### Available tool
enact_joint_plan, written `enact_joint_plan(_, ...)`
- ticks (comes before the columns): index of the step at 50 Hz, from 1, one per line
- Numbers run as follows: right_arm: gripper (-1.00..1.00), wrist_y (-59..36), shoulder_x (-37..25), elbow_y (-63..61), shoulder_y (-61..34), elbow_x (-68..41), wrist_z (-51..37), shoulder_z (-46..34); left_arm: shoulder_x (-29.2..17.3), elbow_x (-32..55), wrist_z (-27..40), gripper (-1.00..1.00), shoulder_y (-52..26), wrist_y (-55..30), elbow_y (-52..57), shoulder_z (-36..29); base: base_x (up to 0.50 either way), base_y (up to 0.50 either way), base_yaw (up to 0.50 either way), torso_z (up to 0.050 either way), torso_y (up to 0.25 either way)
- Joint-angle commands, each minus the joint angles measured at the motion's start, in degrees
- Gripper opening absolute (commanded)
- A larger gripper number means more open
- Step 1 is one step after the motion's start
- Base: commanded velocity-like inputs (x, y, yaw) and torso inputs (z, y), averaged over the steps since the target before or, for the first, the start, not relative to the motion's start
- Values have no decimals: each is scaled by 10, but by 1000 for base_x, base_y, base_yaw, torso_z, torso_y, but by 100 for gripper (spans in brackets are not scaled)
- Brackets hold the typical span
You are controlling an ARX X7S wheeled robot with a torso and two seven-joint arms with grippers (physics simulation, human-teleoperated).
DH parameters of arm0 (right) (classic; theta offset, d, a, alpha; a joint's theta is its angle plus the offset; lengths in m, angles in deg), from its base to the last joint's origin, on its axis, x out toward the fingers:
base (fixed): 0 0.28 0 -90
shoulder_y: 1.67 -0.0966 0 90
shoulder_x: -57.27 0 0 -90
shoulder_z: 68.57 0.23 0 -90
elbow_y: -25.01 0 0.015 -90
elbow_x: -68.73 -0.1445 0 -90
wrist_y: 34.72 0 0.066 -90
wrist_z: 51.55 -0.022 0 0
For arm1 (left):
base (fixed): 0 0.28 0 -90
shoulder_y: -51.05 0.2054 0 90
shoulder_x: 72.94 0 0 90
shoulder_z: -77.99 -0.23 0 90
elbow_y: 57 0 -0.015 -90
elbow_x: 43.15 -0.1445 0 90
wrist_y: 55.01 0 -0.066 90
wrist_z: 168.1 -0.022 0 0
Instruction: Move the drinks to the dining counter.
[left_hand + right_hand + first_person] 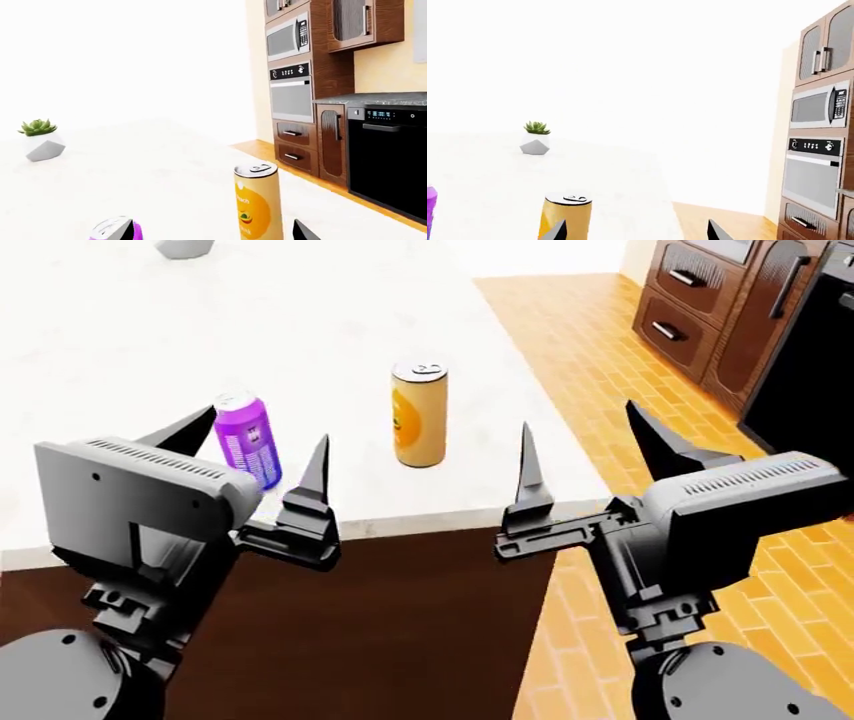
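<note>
both pincers stand wide and empty: left pincer (254, 455) near the purple can (248, 439), right pincer (587, 455) short of the orange can (419, 413). both cans stand upright on the white surface (120, 340). judged light, rigid, slick; grip mid-body.

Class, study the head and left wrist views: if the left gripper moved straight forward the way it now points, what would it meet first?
Most likely the orange soda can with silver top, which shows between the open left gripper fingertips; depth is uncertain.
</note>
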Motion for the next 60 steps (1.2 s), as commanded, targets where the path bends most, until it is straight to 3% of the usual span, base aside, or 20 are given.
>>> enact_joint_plan(1, 100, -2, -5, -7, 2, -2, -6, 4, 0, -1, 1, 100, 0, 2, 0, -4, 295, -509, 0, 0, 0)
enact_joint_plan(28, 100, 14, -2, 2, 2, -7, 6, 0, -4, -4, 0, 100, 0, 9, -4, -11, 427, -415, 0, 0, 0)
enact_joint_plan(48, 100, 14, -7, 0, 8, -6, 0, 1, -7, -7, 2, 100, 0, 11, -4, -17, 493, -89, 0, 0, 0)
enact_joint_plan(60, 100, -5, -9, 2, 10, 1, -27, 5, -8, -8, 5, 100, 0, 12, -3, -21, -28, -161, -500, 0, 0)
